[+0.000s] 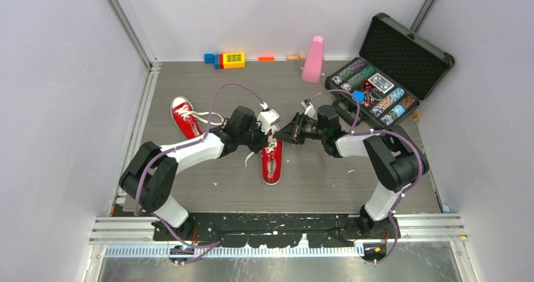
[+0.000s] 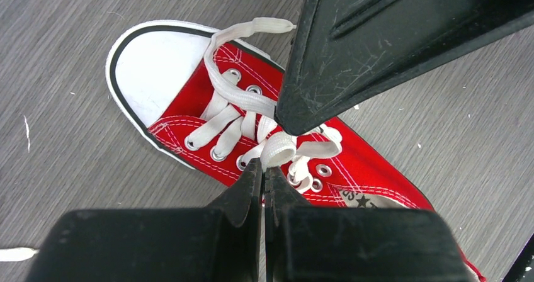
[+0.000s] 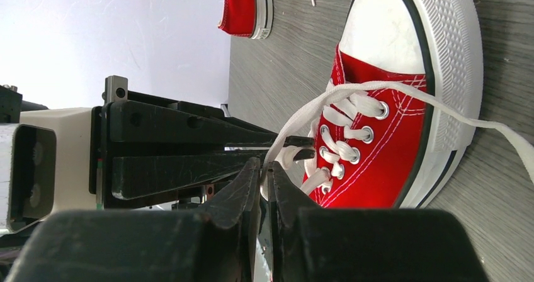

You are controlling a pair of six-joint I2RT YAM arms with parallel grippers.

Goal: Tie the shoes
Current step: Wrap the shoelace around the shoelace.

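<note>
One of the red shoes (image 1: 272,162) lies mid-table, toe away from the arms. The other shoe (image 1: 184,117) lies apart at the back left, laces loose. Both grippers meet over the near shoe's laces. My left gripper (image 2: 264,163) is shut on a white lace loop (image 2: 279,148) above the eyelets of the shoe (image 2: 189,74). My right gripper (image 3: 264,165) has its jaws a sliver apart with a lace strand (image 3: 308,112) pinched between the tips, beside the shoe (image 3: 384,162). The right gripper's finger (image 2: 352,55) hangs over the laces. The second shoe (image 3: 242,5) shows at the top of the right wrist view.
An open black case of poker chips (image 1: 390,74) sits at the back right, close to the right arm. A pink cone-shaped object (image 1: 313,60) and coloured blocks (image 1: 227,60) line the back wall. A free lace end (image 3: 504,134) trails off over the side of the shoe.
</note>
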